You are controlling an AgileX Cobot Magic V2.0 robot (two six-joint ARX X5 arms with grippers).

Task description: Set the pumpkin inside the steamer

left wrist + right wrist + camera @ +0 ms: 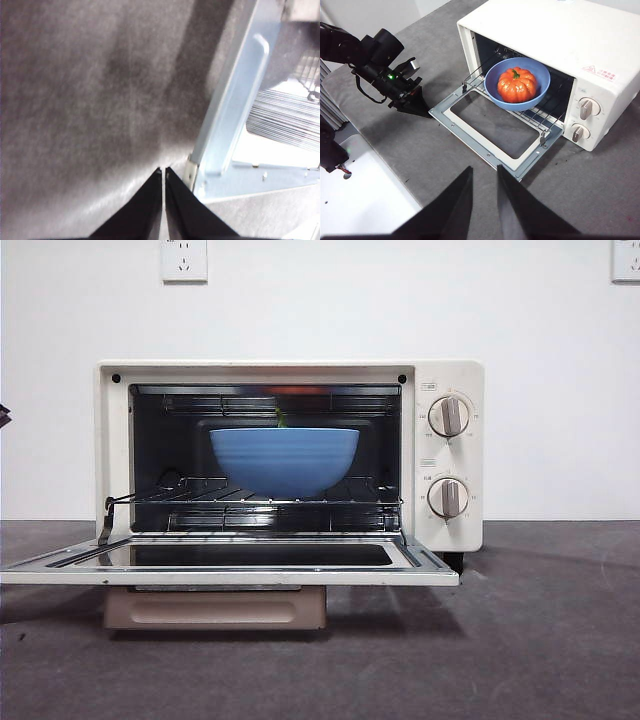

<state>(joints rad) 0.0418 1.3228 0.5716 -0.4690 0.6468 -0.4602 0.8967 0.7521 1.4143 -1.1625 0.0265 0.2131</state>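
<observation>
We see the pumpkin (517,85) sitting in a blue bowl (517,83) on the wire rack (520,107) inside the steamer (560,55), so it looks like it has been put where it belongs. The steamer's door (492,131) lies flat open, and our left gripper (163,172) waits low by the door's corner with its jaws pressed together and empty, while our right gripper (484,172) hangs high in front of the steamer, a little open and holding nothing. The steamer stands on a gray table (540,640) before a white wall (320,300).

Pumpkin (281,420) hidden behind bowl (284,460) rim, only stem showing.
</observation>
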